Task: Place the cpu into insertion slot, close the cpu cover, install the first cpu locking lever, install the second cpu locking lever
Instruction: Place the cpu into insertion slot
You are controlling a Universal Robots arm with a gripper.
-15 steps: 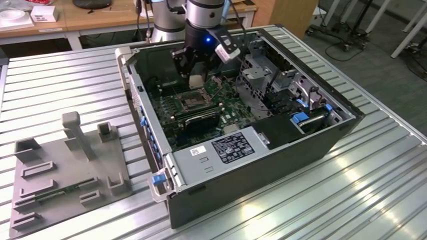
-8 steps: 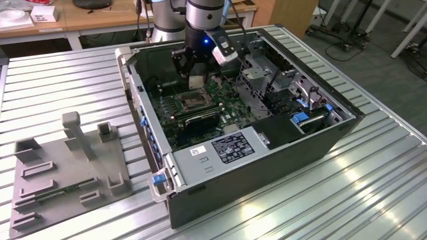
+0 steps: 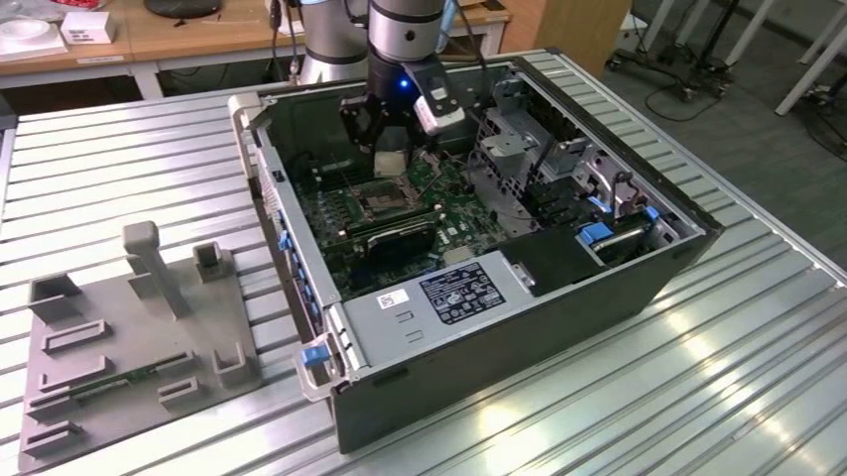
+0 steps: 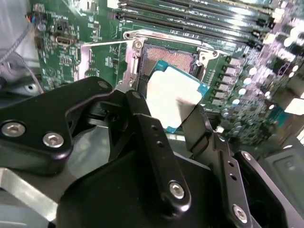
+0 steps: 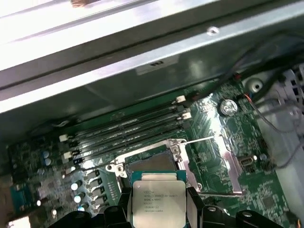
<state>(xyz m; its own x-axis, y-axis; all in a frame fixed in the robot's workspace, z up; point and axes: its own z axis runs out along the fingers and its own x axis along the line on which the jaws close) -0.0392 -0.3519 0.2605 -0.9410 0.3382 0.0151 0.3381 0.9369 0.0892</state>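
Note:
My gripper point(image 3: 388, 147) hangs inside the open computer case, shut on the cpu point(image 3: 389, 164), a pale square chip held by two opposite edges. In the second wrist view the cpu point(image 4: 173, 95) sits between the black fingers point(image 4: 148, 135), tilted a little, just above and short of the insertion slot point(image 4: 173, 56). In the first wrist view the cpu point(image 5: 154, 199) hovers in front of the insertion slot point(image 5: 147, 164), which lies open and dark in its silvery frame. The cpu cover point(image 5: 216, 166) is swung open flat beside the slot, and shows likewise in the second wrist view as the cpu cover point(image 4: 102, 59).
Long black memory slots point(image 5: 128, 128) run beside the socket. The case wall point(image 3: 272, 169) and a metal drive cage point(image 3: 530, 149) close in the board. A labelled metal box point(image 3: 450, 293) lies at the case's near end. A grey fixture plate point(image 3: 133, 337) stands on the ribbed table at the exterior view's left.

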